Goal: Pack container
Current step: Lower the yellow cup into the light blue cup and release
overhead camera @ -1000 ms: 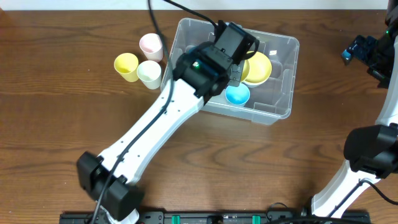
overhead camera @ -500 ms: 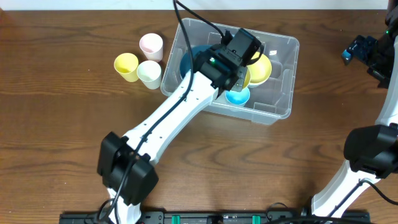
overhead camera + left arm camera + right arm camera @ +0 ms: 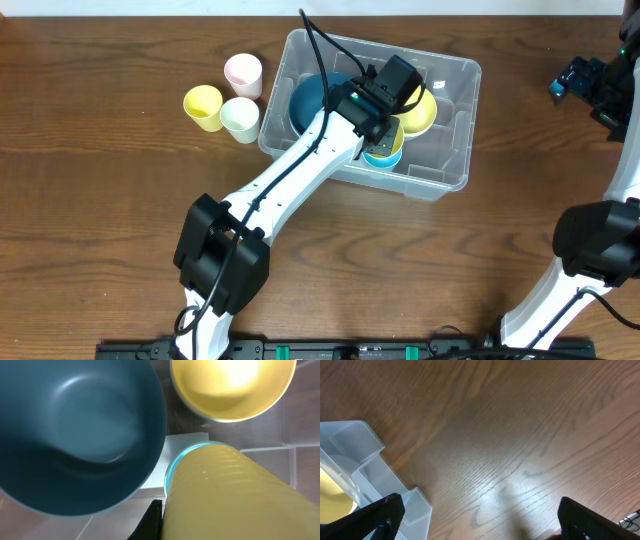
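Note:
The clear container stands on the table at the back middle. In it are a big blue bowl, a yellow bowl and a light blue cup. My left gripper reaches down into the container and is shut on a ribbed yellow cup, held right over the light blue cup's rim. Only one black finger shows beside the cup. The blue bowl and yellow bowl lie close by. My right gripper is open and empty, off to the container's right.
A pink cup, a yellow cup and a pale cup stand on the table left of the container. The container's corner shows at the left of the right wrist view, over bare wood.
My left arm has swung right, uncovering the blue bowl, and the gripper with the yellow cup has moved down over the light blue cup. The right arm has not moved.

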You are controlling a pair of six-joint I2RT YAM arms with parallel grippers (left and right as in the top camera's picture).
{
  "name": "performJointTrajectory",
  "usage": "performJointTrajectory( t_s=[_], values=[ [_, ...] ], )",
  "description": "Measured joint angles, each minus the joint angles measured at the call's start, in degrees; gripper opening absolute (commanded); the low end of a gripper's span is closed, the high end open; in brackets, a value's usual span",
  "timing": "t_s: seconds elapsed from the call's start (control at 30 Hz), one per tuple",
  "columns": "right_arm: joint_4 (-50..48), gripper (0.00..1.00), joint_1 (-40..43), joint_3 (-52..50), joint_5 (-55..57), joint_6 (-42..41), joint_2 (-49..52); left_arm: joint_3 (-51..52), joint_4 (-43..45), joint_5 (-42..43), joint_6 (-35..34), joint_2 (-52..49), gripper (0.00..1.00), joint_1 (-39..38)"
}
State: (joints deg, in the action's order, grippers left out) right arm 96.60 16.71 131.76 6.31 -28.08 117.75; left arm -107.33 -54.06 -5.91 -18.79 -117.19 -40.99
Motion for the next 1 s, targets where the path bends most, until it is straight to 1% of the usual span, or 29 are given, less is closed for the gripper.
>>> performJointTrajectory(
  t_s=[0.4, 0.47, 0.57, 0.6, 0.73, 0.8, 0.9, 1.0],
  values=[
    [0.0, 0.99, 0.0, 0.0, 0.0, 0.0, 0.0, 0.0, -1.7, 1.9, -1.1, 0.0, 0.07, 0.0],
    [0.0, 0.99, 0.0, 0.0, 0.0, 0.0, 0.0, 0.0, -1.7, 2.1, -1.1, 0.0, 0.13, 0.0],
    [0.0, 0.99, 0.0, 0.0, 0.0, 0.0, 0.0, 0.0, -1.7, 2.4, -1.6, 0.0, 0.17, 0.0],
    [0.0, 0.99, 0.0, 0.0, 0.0, 0.0, 0.0, 0.0, -1.7, 2.5, -1.7, 0.0, 0.21, 0.0],
    [0.0, 0.99, 0.0, 0.0, 0.0, 0.0, 0.0, 0.0, -1.7, 2.6, -2.1, 0.0, 0.29, 0.0],
    [0.0, 0.99, 0.0, 0.0, 0.0, 0.0, 0.0, 0.0, -1.7, 2.6, -2.1, 0.0, 0.34, 0.0],
    [0.0, 0.99, 0.0, 0.0, 0.0, 0.0, 0.0, 0.0, -1.3, 2.6, -2.0, 0.0, 0.39, 0.0],
    [0.0, 0.99, 0.0, 0.0, 0.0, 0.0, 0.0, -0.3, -2.1, 2.6, -1.8, 0.0, 0.47, 0.1]
  ],
)
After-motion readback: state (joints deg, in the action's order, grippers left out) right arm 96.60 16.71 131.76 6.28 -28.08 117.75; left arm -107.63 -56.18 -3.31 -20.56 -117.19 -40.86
